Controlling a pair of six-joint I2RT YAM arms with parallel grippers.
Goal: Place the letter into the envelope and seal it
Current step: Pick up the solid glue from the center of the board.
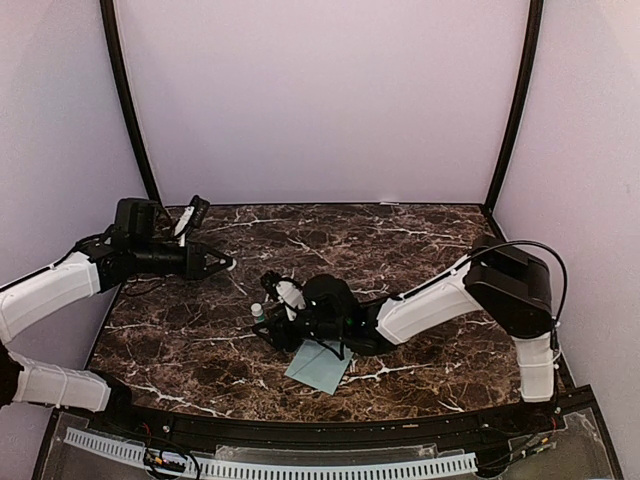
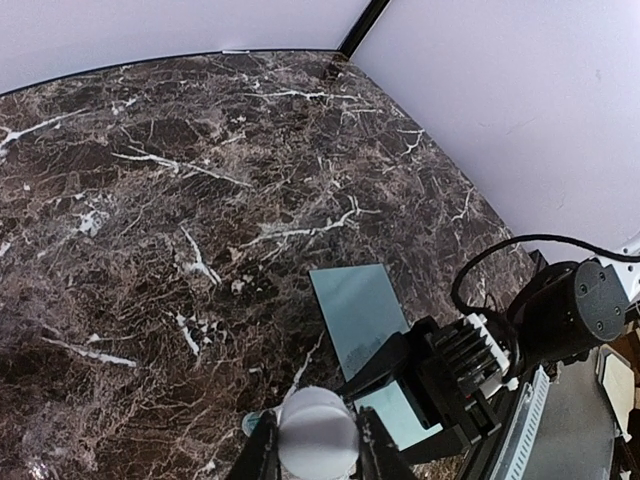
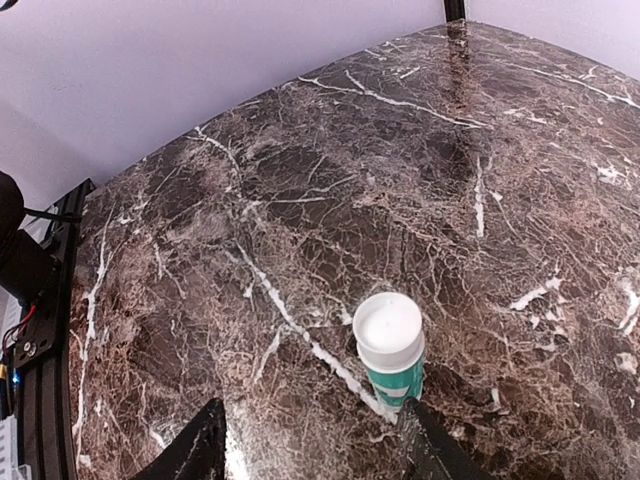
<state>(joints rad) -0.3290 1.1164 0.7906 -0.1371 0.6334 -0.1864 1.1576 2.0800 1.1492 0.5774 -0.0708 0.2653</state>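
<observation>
The envelope (image 1: 318, 368) lies flat on the counter (image 1: 420, 240) at about 6 o'clock from its middle, close to the near edge, with its upper end hidden under the right arm (image 1: 430, 305). The right jaws stand apart and empty, pointing toward 9 o'clock at a small green tube (image 3: 392, 352) with a white cap. The tube stands upright just beyond them, at 10 o'clock of the envelope. Over the counter's 10 o'clock side, at the end of the left arm (image 1: 60, 285), the left jaws are clamped on a blurred white round thing (image 2: 318, 440); what it is I cannot tell.
</observation>
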